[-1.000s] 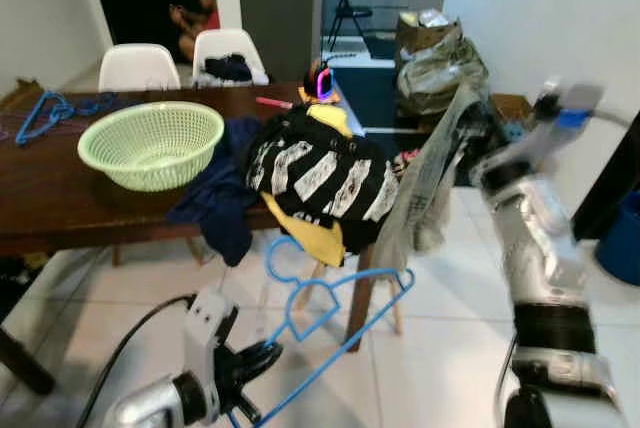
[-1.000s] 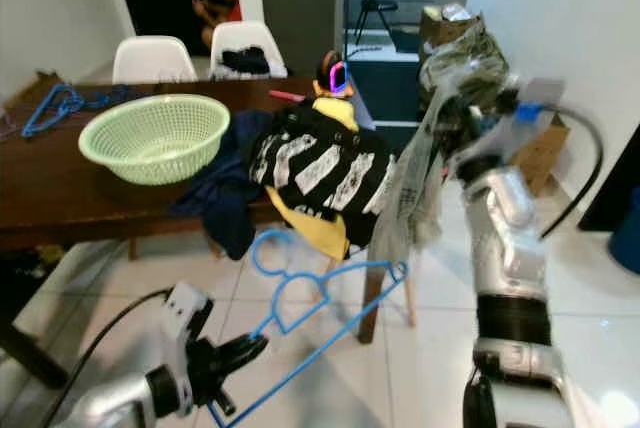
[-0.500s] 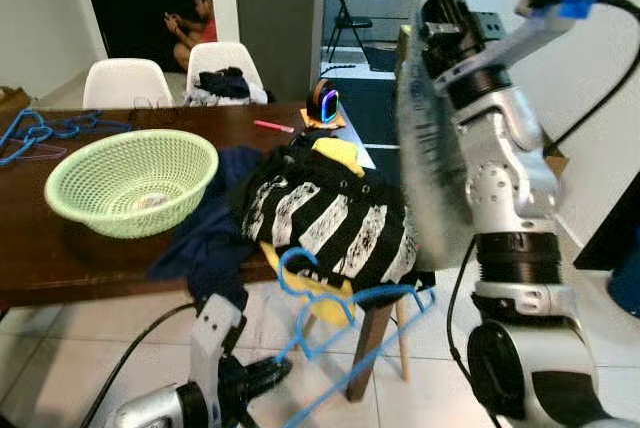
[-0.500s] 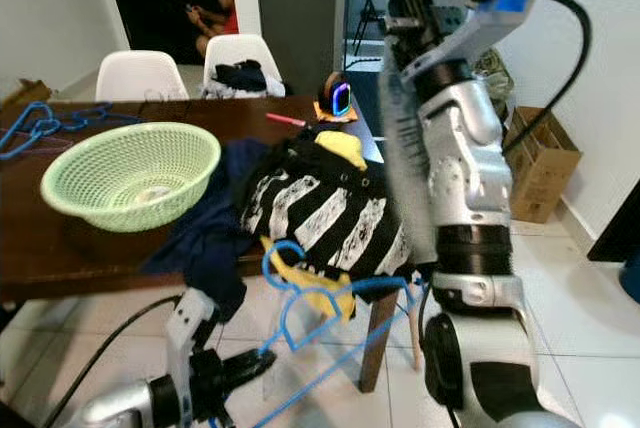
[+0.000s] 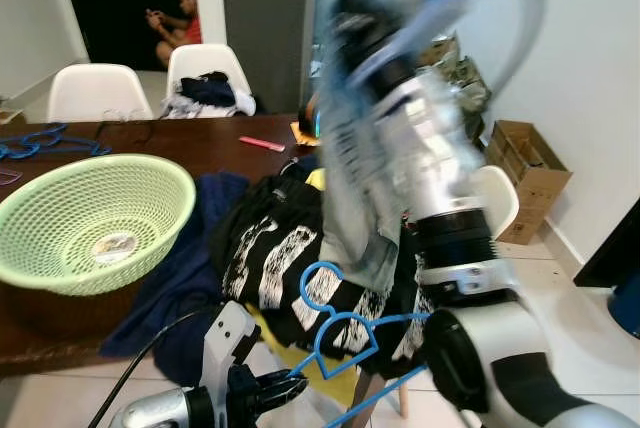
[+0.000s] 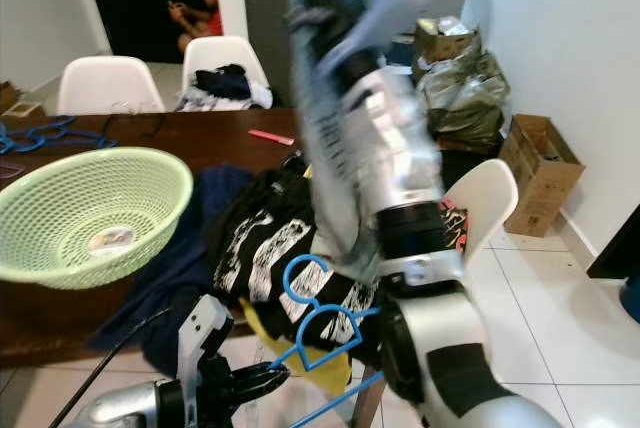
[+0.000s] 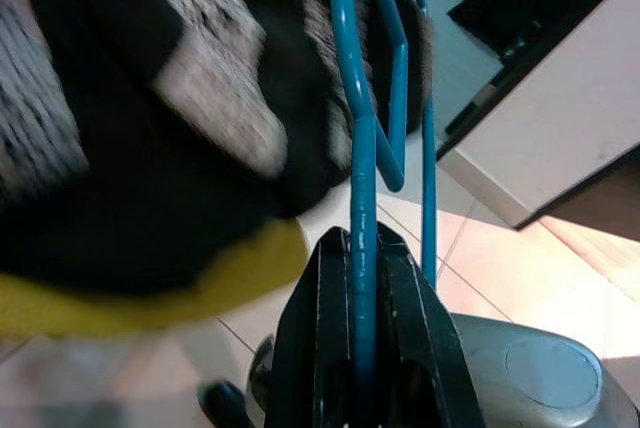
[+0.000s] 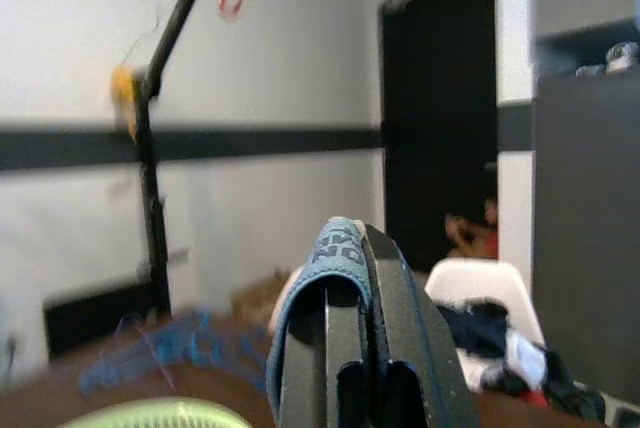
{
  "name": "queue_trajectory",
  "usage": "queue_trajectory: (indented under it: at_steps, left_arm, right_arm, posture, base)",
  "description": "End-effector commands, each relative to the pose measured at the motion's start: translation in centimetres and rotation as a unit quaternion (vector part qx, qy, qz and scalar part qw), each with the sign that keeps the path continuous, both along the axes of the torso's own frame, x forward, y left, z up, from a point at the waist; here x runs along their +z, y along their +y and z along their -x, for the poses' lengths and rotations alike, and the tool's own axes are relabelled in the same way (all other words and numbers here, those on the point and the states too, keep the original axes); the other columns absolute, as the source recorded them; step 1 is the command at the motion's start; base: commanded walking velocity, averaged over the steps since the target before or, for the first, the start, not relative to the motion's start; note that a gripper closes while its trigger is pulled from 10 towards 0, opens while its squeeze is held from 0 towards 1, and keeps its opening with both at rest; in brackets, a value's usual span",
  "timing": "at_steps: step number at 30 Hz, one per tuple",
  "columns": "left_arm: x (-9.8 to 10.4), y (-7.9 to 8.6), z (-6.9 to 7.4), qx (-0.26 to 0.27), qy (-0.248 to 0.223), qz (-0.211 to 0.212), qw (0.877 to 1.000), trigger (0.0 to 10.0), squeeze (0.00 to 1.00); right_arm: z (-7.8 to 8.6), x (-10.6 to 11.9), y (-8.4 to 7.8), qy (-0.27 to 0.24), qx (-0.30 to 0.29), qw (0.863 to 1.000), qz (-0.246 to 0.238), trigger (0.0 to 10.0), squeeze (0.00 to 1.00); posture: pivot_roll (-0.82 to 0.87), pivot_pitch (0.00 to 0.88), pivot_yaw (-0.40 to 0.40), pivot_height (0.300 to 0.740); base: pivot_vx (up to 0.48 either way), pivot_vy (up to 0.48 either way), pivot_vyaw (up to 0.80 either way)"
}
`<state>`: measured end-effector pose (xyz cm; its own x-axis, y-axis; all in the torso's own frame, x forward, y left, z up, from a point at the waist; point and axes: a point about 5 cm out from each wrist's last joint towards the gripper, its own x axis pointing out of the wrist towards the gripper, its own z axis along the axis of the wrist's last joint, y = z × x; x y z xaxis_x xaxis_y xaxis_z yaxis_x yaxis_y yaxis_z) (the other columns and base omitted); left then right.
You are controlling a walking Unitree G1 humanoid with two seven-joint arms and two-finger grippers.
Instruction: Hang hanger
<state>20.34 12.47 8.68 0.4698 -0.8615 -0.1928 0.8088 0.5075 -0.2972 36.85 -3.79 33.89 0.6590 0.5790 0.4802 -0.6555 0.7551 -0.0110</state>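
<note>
Hanger, a blue one, sits low in the centre of the left eye view, its hook curling up in front of a black-and-white striped garment, while the left claw at the bottom edge pinches its thin bar; the left wrist view shows the two black fingers closed tight on that blue bar. The right arm rises blurred through the middle of the frame, and its right claw, seen in the right wrist view, is clamped on the folded edge of a grey-blue cloth that drapes down the arm toward the hanger's hook. The striped garment lies heaped over a yellow cloth and a dark blue cloth at the edge of a dark wooden tabletop. A pale green basket stands on the tabletop at the left of the frame, with more blue hangers piled at the upper left and a pink pen lying near the middle. Two white chairs stand behind the tabletop, one carrying clothes, and a person sits in the dark doorway at the upper left. A cardboard box rests on the white tiled floor at the right.
</note>
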Motion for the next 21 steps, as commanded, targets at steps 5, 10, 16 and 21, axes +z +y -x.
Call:
queue_trajectory:
  at_steps: [5,10,16,21]
  left_arm:
    - [-0.1,0.0,0.3,0.008,0.007,-0.004,1.000,10.0,0.00]
    - [0.0,-0.1,0.6,0.002,0.010,0.003,1.000,10.0,0.00]
    - [0.1,-0.2,0.8,-0.006,0.012,0.010,1.000,10.0,0.00]
    - [0.2,-0.2,0.9,-0.010,0.012,0.015,1.000,10.0,0.00]
  right_arm:
    - [0.8,-9.5,2.1,0.034,0.012,0.952,0.303,10.0,0.00]
    - [2.0,-14.0,0.8,0.089,0.058,0.910,0.401,10.0,0.00]
    - [3.1,-16.1,-0.9,0.124,0.094,0.880,0.448,10.0,0.47]
    - [3.5,-16.9,-1.7,0.148,0.097,0.876,0.450,10.0,1.00]
  posture:
    - [0.11,0.000,-0.085,0.740]
    - [0.11,0.000,-0.080,0.740]
    - [0.09,0.000,-0.073,0.740]
    - [0.09,0.000,-0.071,0.740]
  base:
    - [0.000,0.000,0.00]
    - [0.000,0.000,0.00]
    - [0.000,0.000,0.00]
    - [0.000,0.000,0.00]
